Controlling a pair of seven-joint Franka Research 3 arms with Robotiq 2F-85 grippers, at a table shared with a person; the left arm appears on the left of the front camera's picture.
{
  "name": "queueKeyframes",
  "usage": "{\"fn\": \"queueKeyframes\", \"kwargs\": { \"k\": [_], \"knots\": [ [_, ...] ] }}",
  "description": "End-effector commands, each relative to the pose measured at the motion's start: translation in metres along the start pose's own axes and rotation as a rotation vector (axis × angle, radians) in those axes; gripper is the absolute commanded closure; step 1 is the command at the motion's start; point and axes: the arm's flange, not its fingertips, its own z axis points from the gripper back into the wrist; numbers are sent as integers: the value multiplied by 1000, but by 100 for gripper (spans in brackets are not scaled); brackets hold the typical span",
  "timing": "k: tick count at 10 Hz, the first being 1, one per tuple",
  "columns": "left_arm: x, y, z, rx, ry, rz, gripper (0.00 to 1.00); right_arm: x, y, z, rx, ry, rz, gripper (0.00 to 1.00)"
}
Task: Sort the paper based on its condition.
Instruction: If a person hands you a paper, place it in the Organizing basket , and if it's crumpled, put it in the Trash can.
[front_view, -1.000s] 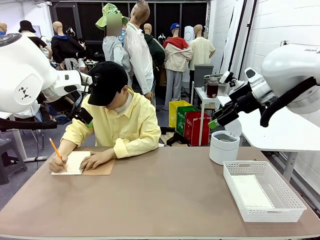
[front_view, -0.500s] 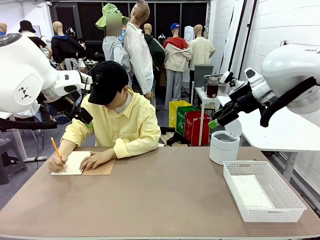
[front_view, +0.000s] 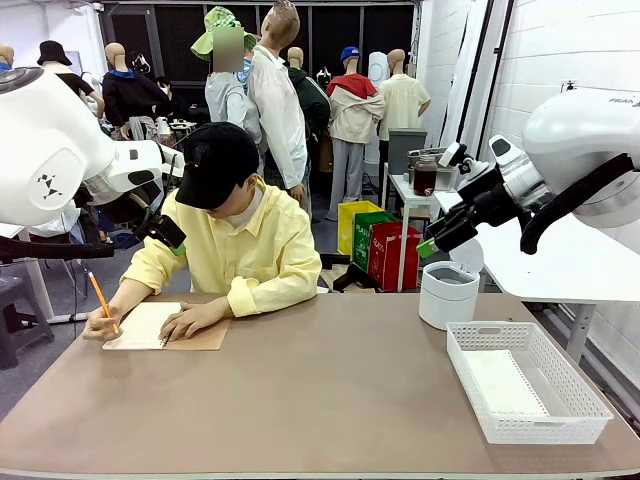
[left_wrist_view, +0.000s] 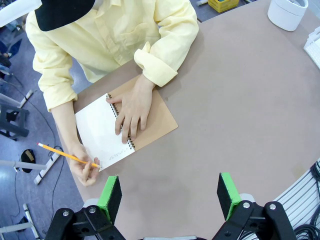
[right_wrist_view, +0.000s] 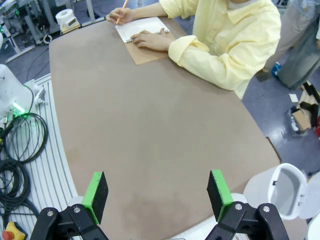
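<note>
A flat white sheet of paper (front_view: 503, 383) lies inside the white mesh basket (front_view: 545, 437) at the table's right. At the far left, a person writes with an orange pencil (front_view: 100, 297) on the white page of a tan-covered spiral notebook (front_view: 150, 325), one hand flat on it. From above, the left wrist view looks down on the notebook (left_wrist_view: 107, 132) and pencil (left_wrist_view: 65, 155). My left gripper (left_wrist_view: 168, 196) hangs high above the table near the person's shoulder (front_view: 165, 232), open and holding nothing. My right gripper (right_wrist_view: 157, 195) is raised above the far right corner (front_view: 440, 235), open too.
A white lidded bin (front_view: 448, 293) stands at the far right behind the basket, also in the right wrist view (right_wrist_view: 282, 192). The person's arms and the notebook (right_wrist_view: 142, 27) take up the far left. The brown tabletop (front_view: 330, 390) is bare across the middle and front.
The person's pencil hand has shifted left across the notebook page. Both arms have stayed still.
</note>
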Motion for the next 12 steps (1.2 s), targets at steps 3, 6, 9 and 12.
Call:
{"fn": "queueKeyframes", "kwargs": {
  "k": [3,6,9,12],
  "knots": [
    [0,0,1,-4,5,1,0,0,0,-1,9,-15,1,0],
    [0,0,1,-4,5,1,0,0,0,-1,9,-15,1,0],
    [0,0,1,-4,5,1,0,0,0,-1,9,-15,1,0],
    [0,0,1,-4,5,1,0,0,0,-1,9,-15,1,0]
  ]
}}
